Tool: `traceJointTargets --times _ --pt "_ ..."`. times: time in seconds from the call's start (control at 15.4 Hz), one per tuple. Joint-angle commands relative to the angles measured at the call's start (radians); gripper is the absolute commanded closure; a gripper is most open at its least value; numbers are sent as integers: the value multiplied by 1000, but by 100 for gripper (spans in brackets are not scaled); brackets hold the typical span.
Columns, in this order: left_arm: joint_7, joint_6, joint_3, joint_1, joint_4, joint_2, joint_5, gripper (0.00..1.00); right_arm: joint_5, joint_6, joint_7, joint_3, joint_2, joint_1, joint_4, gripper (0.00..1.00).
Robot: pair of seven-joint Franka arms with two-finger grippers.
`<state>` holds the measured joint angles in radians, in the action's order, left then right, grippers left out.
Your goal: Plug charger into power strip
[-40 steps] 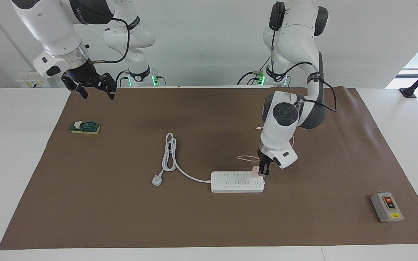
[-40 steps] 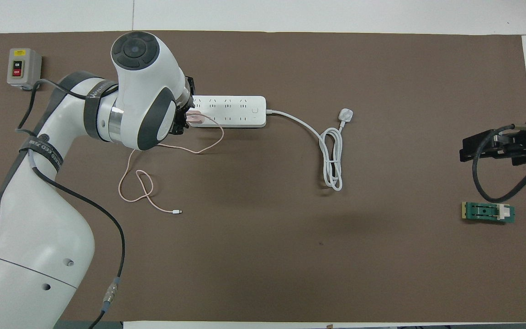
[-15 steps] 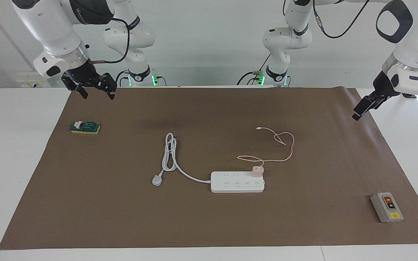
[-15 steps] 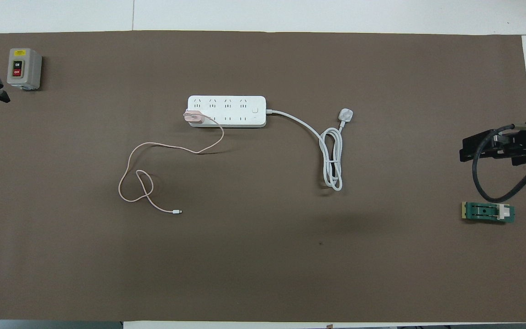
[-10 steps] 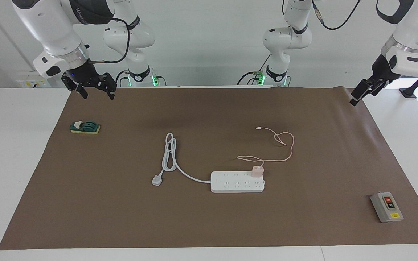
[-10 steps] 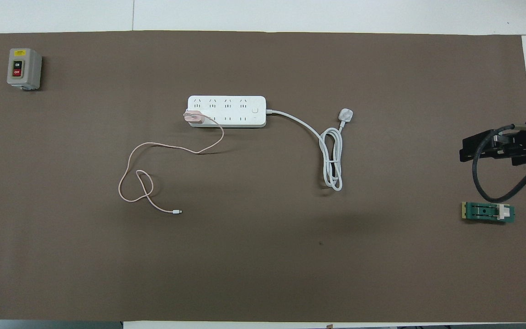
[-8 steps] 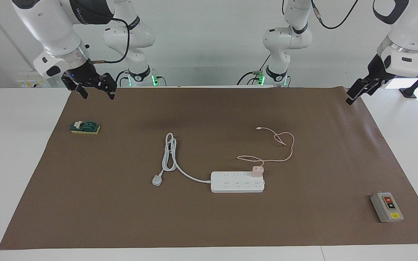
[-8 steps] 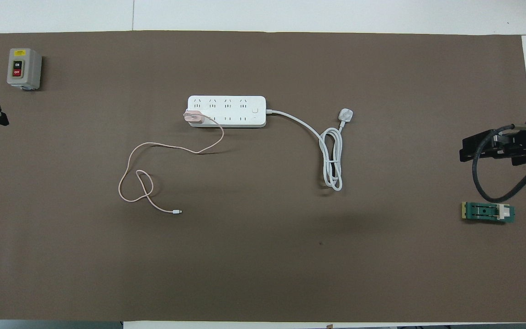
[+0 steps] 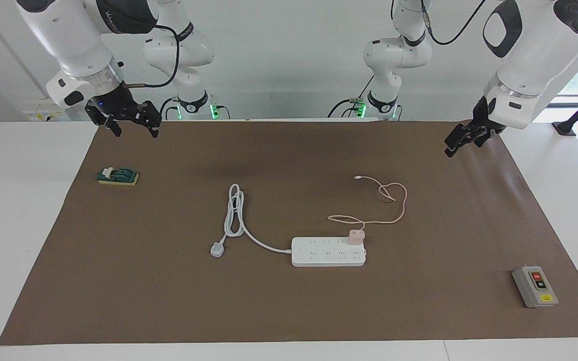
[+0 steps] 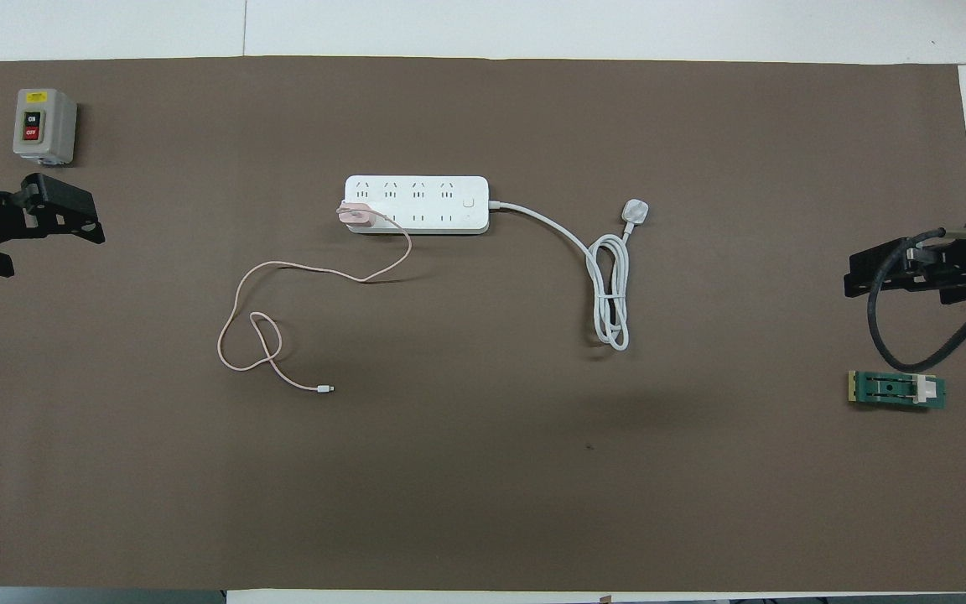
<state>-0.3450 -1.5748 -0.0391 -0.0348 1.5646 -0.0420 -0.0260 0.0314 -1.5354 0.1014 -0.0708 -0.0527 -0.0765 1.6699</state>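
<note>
The pale-pink charger [image 9: 355,236] stands in a socket of the white power strip [image 9: 326,251], at the strip's end toward the left arm, in the row nearer to the robots. It also shows in the overhead view [image 10: 355,216] on the strip [image 10: 428,201]. Its pink cable [image 9: 394,210] loops over the mat to a tiny white connector [image 9: 355,177]. My left gripper [image 9: 462,139] is open, empty and raised over the mat's edge at the left arm's end. My right gripper [image 9: 133,129] is open and waits raised over the mat's edge at the right arm's end.
A grey switch box [image 9: 535,287] sits at the left arm's end, farther from the robots. A small green block [image 9: 117,176] lies at the right arm's end. The strip's thick white cord ends in a white plug [image 9: 217,249]. A brown mat [image 9: 168,301] covers the table.
My left gripper let go of the charger, which stays in the strip, rose away to the left arm's end, then came back over the mat's edge. The right arm has not moved.
</note>
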Motion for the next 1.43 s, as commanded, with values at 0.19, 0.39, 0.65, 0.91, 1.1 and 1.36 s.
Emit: traceJointTargets --times 0.19,0.39,0.65,0.91,1.1,1.36 --pt "238 13 8 -11 31 53 -5 0 -13 -2 -23 17 -9 20 8 0" --pt "320 41 11 -11 17 57 -3 0 -13 -2 -23 17 -9 20 8 0" --pt "339 41 10 -11 15 59 -3 0 -13 -2 -23 17 -9 20 8 0" --pt "348 44 11 -22 17 62 -3 0 -13 -2 -23 17 -9 21 8 0" --pt "392 74 11 -23 14 70 -2 0 -13 -2 -23 19 -9 20 8 0" --pt "388 87 11 -23 9 68 -6 0 -13 -2 -23 17 -9 20 8 0"
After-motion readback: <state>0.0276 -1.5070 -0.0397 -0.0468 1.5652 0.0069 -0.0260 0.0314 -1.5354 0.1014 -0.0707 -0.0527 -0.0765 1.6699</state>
